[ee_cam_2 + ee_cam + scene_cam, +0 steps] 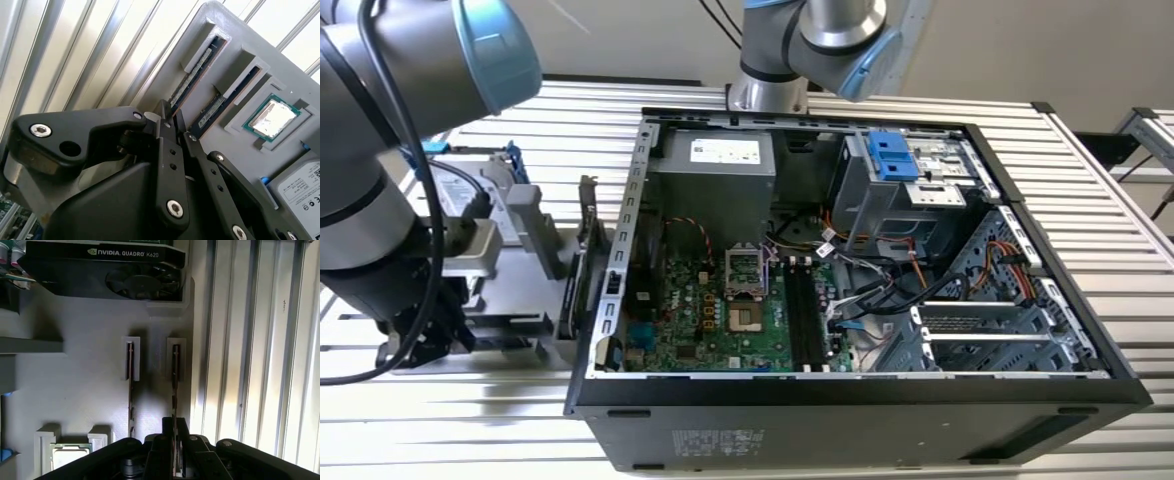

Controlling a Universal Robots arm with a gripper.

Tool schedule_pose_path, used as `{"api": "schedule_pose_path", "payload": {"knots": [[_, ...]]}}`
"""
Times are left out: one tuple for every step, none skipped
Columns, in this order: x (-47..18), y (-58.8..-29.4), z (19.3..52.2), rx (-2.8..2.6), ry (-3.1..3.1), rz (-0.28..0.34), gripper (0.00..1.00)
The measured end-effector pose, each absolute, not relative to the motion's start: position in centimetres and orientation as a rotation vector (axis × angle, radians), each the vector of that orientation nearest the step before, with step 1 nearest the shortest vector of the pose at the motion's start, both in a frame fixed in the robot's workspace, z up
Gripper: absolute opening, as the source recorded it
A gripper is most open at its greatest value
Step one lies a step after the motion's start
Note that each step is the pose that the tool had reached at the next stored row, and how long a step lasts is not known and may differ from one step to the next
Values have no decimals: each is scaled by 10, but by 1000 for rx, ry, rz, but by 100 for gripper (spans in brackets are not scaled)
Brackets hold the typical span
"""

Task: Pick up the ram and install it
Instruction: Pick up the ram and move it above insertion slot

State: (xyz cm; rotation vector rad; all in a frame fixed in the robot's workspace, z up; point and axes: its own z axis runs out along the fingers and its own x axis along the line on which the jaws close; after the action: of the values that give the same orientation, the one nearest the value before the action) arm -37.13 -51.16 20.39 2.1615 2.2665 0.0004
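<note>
- Pinching the ram (175, 382) edge-on, the gripper (175, 440) squeezes both flat faces — stick standing in grey holder (75, 390).
- Light, stiff, probably fragile — flat faces suit gripping, not contacts.

Open computer case (854, 392) on its side on a slatted metal table (1101, 215), interior facing up. Inside: green motherboard (687, 325) with a processor socket (744, 290) and black memory slots (803, 315) beside it, grey power supply (710, 180) at the far wall, blue drive caddy (891, 155) toward the exterior view's right, loose cables (881, 290) between. At the exterior view's left, robot arm (380, 170) over a grey parts holder (520, 255), just beside the case.
</note>
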Motion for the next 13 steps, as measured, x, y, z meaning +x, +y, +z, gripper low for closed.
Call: {"api": "schedule_pose_path", "payload": {"knots": [[-371, -512, 205, 2161, 2267, 0, 0], [-371, -512, 206, 2161, 2267, 0, 0], [-371, -512, 207, 2161, 2267, 1, 0], [-371, -512, 208, 2161, 2267, 0, 0], [-371, -512, 209, 2161, 2267, 0, 0], [-371, -512, 210, 2161, 2267, 0, 0], [-371, -512, 211, 2161, 2266, 0, 0], [-371, -512, 212, 2161, 2267, 1, 0], [-371, -512, 213, 2161, 2267, 0, 0], [-371, -512, 214, 2161, 2267, 0, 0], [-371, -512, 215, 2161, 2267, 0, 0], [-371, -512, 216, 2161, 2267, 0, 0], [-371, -512, 217, 2161, 2267, 0, 0]]}}
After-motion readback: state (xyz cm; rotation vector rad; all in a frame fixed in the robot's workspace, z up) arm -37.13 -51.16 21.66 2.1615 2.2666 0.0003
